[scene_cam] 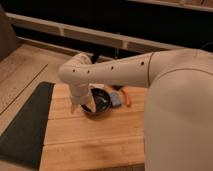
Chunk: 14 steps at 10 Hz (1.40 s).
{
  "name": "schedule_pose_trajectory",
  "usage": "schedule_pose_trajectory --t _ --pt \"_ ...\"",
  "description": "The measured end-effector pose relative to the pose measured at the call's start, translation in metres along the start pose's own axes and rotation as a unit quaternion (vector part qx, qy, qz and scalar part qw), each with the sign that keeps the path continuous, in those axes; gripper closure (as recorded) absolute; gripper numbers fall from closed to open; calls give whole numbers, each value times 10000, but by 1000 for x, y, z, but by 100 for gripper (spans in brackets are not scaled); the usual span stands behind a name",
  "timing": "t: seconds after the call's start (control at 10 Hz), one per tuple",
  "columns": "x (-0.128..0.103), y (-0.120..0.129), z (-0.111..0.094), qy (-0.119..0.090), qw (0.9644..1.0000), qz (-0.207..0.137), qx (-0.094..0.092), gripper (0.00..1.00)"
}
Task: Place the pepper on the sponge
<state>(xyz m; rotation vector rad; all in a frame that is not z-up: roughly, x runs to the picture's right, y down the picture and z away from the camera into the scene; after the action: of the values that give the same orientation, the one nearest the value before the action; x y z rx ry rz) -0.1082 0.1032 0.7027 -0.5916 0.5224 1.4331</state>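
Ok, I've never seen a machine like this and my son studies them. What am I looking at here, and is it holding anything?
The big white shape is a robot's single arm, reaching in from the right of the picture and bending down. Its gripper, the claw at the arm's tip, hangs at the left rim of a black bowl. There is only one camera, looking down over the arm; where it is mounted is not shown. Everything sits on a wooden table, with a dark mat along its left side. Right of the bowl lies a small blue sponge, and beside that an orange-red pepper. The pepper lies on the table, so it is not held.
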Motion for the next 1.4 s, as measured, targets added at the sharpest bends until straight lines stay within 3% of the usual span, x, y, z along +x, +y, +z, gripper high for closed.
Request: schedule_pose_trajectory --t 1.2,1.4 --pt "-1 -1 -1 -26 10000 -22 32 35" --pt "-27 -26 -17 -401 9989 33 248 35"
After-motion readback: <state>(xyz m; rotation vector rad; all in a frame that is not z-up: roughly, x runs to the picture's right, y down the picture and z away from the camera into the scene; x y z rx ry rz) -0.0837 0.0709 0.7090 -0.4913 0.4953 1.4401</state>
